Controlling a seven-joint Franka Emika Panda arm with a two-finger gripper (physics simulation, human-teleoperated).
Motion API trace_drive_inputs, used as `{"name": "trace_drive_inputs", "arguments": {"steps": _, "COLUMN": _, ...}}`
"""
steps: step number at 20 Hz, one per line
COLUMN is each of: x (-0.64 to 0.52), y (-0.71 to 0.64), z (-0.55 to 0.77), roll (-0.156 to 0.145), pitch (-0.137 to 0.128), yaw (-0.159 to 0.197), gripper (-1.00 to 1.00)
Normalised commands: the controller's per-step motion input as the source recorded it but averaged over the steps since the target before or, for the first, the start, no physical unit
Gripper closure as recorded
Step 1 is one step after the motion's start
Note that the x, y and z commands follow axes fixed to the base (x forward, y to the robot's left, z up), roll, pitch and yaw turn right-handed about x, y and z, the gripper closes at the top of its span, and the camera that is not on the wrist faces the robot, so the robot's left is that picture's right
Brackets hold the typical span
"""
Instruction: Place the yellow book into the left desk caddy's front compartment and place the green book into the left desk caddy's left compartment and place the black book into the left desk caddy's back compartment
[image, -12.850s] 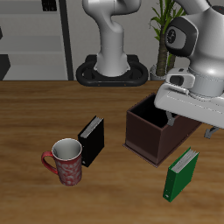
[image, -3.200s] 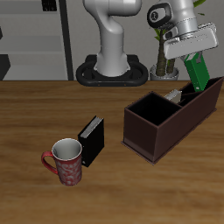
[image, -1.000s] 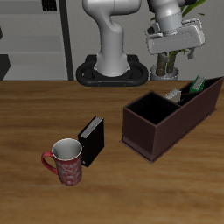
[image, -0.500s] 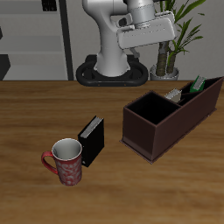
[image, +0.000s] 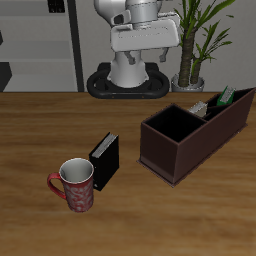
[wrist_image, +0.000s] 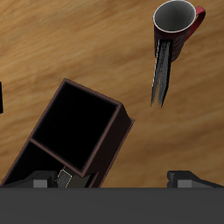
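Maroon caddy (image: 190, 140) holds green book (image: 227, 96), tan book (image: 199, 107); black book (image: 105, 160), one mug (image: 74, 184) outside, below spread jaws.

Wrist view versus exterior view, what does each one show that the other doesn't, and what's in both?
Only the wrist view looks straight down into the left desk caddy, showing its large section dark and empty. Only the exterior view shows the robot arm, the potted plant, the shelving, and the green book sticking up from the caddy. Both show the caddy, the black book standing on edge, and the red mug beside it.
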Motion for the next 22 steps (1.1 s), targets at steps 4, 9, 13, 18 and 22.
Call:
{"name": "trace_drive_inputs", "arguments": {"steps": 4, "x": 0.19, "y": -0.48, "z": 0.13, "roll": -0.080, "pitch": 0.008, "yaw": 0.006, "gripper": -1.00}}
{"name": "trace_drive_inputs", "arguments": {"steps": 9, "x": 0.13, "y": -0.47, "z": 0.04, "roll": -0.094, "pitch": 0.002, "yaw": 0.015, "gripper": -1.00}}
{"name": "trace_drive_inputs", "arguments": {"steps": 13, "x": 0.15, "y": -0.45, "z": 0.05, "roll": -0.084, "pitch": -0.001, "yaw": 0.011, "gripper": -1.00}}
{"name": "trace_drive_inputs", "arguments": {"steps": 18, "x": 0.06, "y": -0.33, "z": 0.05, "roll": -0.068, "pitch": -0.008, "yaw": -0.008, "gripper": -1.00}}
{"name": "trace_drive_inputs", "arguments": {"steps": 22, "x": 0.09, "y": -0.14, "z": 0.00, "roll": -0.051, "pitch": 0.009, "yaw": 0.013, "gripper": -1.00}}
